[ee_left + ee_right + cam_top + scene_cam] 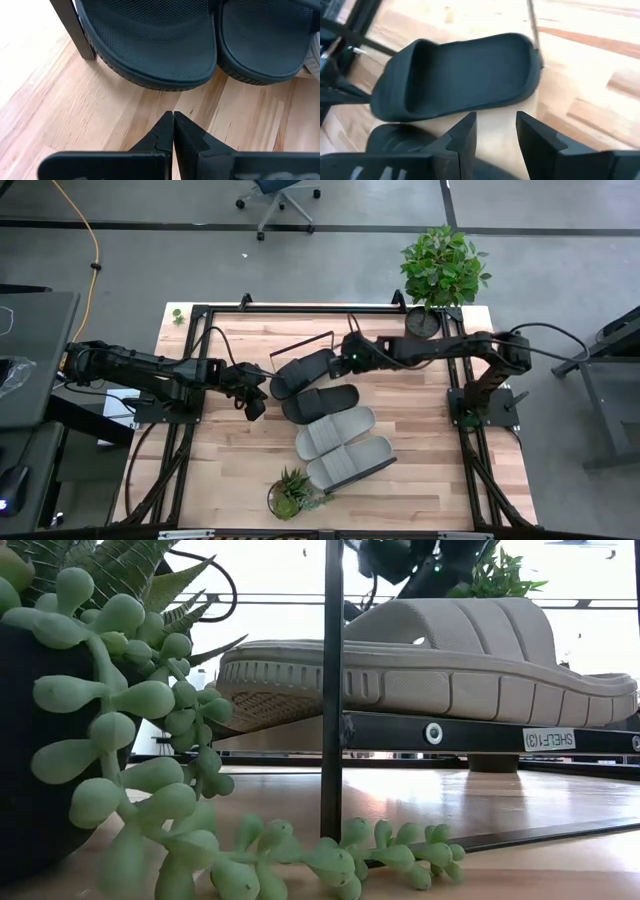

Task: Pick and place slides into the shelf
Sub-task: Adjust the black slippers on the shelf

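On the shelf point(322, 340), four slides point(318, 402) lie in a row; the right gripper point(496, 131) hovers parted, empty, by the farthest black slide point(457, 75); left gripper point(173, 120) pinched closed, beside its toe end.

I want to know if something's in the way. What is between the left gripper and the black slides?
Nothing: in the left wrist view only bare wooden tabletop separates the shut left gripper from the black slides.

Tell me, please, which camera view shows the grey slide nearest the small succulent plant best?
The low view: the grey slide fills it side-on, its ribbed sole and wide strap clear, resting on a dark bar. The high view shows it small from above, last in the row of four. The left wrist view shows two black slides and a bit of a grey one; the right wrist view shows two black slides, one only partly.
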Motion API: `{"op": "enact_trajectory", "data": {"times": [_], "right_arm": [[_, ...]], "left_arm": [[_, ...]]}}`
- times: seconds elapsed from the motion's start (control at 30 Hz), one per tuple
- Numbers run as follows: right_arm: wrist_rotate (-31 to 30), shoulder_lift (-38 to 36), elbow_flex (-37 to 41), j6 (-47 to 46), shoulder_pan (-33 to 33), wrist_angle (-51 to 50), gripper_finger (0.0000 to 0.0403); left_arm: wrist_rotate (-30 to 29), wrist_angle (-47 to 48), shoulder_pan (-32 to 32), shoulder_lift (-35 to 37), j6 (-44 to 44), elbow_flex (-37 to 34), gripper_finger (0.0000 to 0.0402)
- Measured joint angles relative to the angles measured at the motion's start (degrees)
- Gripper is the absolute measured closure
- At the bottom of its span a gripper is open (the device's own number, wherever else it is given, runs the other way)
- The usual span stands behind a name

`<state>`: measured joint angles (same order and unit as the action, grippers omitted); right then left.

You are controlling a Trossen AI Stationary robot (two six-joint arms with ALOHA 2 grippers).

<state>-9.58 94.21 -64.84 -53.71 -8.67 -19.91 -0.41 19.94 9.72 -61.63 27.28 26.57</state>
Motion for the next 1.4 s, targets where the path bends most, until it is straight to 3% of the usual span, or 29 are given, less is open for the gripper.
{"op": "enact_trajectory", "data": {"times": [0.37,0.63,0.73,0.93,1.07,1.2,1.4], "right_arm": [[5.7,0.0,0.1,3.6,-6.0,-6.9,0.0259],[6.3,-6.2,0.1,1.4,-2.1,-6.8,0.0255],[3.3,-12.6,0.1,0.4,1.7,-6.2,0.0256],[-12.6,-26.7,0.6,-2.7,9.9,-13.0,0.0257],[-15.3,-34.0,11.2,-8.7,12.5,-10.0,0.0257],[-14.2,-40.6,24.6,-13.8,12.1,4.9,0.0258],[-6.4,-41.0,40.2,-18.9,6.9,27.2,0.0258]], "left_arm": [[0.4,-0.1,0.0,0.0,0.0,0.0,0.0401],[2.6,-0.3,0.0,0.0,-1.3,0.0,0.0401],[3.8,-0.3,0.0,0.0,-2.8,0.0,0.0401],[4.0,-0.5,0.0,0.0,-4.5,0.0,0.0401],[3.3,-0.5,0.0,0.0,-5.1,0.0,0.0401],[2.4,-0.6,0.0,0.0,-5.2,0.0,0.0401],[1.9,-1.9,0.0,0.0,-4.6,0.0,0.0401]]}}
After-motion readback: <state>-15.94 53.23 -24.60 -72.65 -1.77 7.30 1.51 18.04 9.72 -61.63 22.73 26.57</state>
